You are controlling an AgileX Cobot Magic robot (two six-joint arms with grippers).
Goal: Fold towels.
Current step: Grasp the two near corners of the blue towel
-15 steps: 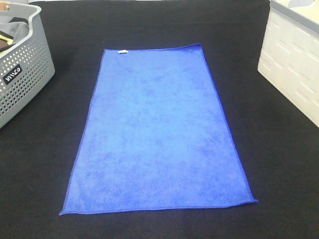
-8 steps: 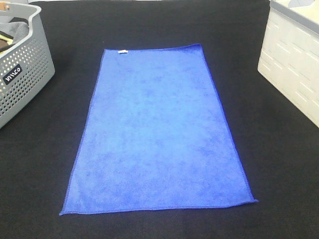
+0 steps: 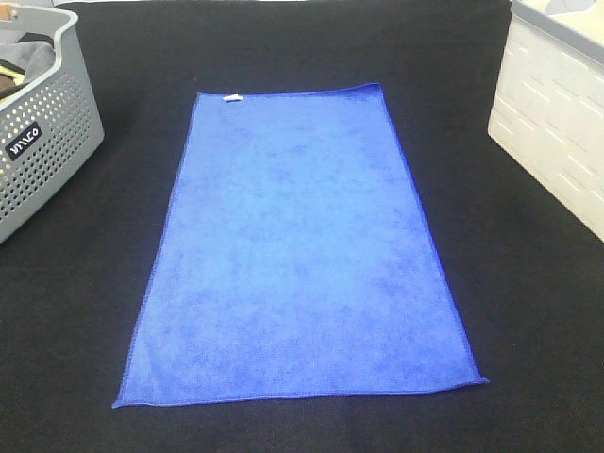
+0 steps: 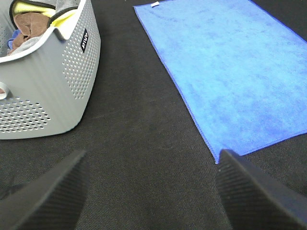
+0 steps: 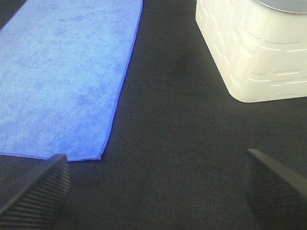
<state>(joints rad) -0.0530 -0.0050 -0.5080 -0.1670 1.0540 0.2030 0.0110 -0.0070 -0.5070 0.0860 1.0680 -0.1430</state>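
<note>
Nothing moved since a second ago. I count one blue towel, flat and unfolded on the black mat, white tag at its far edge. One grey basket with cloths inside, one white bin.

My left gripper is spread wide and holds nothing: a towel corner lies just ahead of one finger, the basket beyond the other.

My right gripper is wide too, empty: the other near corner sits just ahead of one finger, with the bin past the other.
</note>
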